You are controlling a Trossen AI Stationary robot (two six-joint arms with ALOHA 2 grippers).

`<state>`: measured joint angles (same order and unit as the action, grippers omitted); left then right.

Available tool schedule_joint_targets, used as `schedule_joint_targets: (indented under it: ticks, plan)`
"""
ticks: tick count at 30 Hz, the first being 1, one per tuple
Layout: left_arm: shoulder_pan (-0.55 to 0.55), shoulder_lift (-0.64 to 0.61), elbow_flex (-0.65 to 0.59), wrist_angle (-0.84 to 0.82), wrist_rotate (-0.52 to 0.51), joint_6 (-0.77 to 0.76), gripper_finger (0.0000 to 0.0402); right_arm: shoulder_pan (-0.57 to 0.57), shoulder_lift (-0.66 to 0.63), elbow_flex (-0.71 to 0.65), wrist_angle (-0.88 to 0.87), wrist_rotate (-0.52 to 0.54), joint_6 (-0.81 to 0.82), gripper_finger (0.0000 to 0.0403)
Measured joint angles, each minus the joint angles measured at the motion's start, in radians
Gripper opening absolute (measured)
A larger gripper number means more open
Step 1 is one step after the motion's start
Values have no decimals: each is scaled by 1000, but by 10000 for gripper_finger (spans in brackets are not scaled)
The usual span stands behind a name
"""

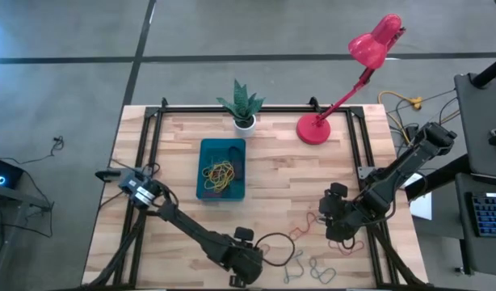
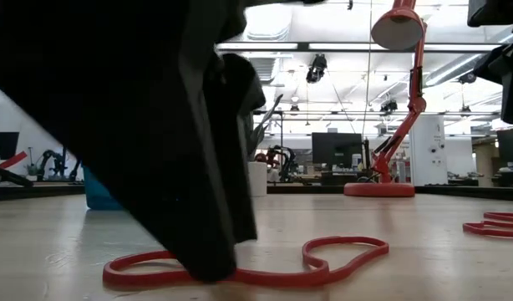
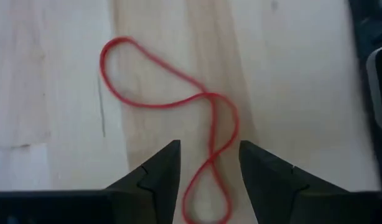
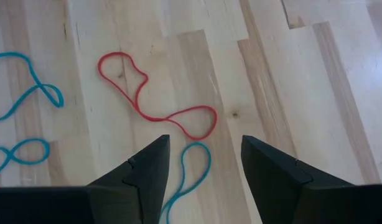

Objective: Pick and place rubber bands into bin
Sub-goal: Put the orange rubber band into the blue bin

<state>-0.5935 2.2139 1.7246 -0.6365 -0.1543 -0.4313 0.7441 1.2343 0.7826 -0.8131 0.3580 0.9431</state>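
A red rubber band [image 3: 178, 99], twisted into a figure of eight, lies flat on the wood near the table's near edge. My left gripper [image 3: 209, 152] is open and down at the table, one finger on each side of the band's crossing; the low view shows a dark finger [image 2: 208, 259] at the band [image 2: 340, 251]. My right gripper [image 4: 203, 149] is open above the table right of centre [image 1: 335, 218], over a grey-green loop [image 4: 188, 168] and another red band [image 4: 153, 93]. The teal bin [image 1: 206, 147] holds several bands [image 1: 220, 171]. My left gripper comes at the red band from above, pointing down, with the band's narrow crossing [image 3: 214, 146] running between the open fingers. In the low view one fingertip [image 2: 210, 272] stands at the band on the table. Whether it touches the band I cannot tell.
Loose bands lie along the near edge: grey-green ones [image 1: 321, 272] and a red one [image 1: 300, 228]. A white pot with a green plant [image 1: 244, 109] and a pink desk lamp [image 1: 315, 129] stand at the far edge. Black frame rails [image 1: 143, 162] run along the table's sides.
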Motion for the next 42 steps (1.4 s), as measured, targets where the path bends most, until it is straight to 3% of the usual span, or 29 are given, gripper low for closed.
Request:
schedule_joint_targets:
  ticks: [7,18,26,32,37,42]
  plan:
    - [0,-2,-41,15,-2,-8,132,0,0,0,0,0,-4,185]
    - [1,-2,-45,38,31,-8,8,0,0,0,-2,0,-11,185]
    - [11,-5,-30,13,101,-63,0,0,-1,0,-2,1,-11,185]
    - [20,-64,46,-96,86,-112,0,0,-1,0,-2,3,-11,185]
    - [36,-139,141,-304,-58,-114,0,-1,-1,0,-1,11,-8,185]
    - [95,-235,227,-607,-276,-140,0,-1,-1,0,2,12,-8,185]
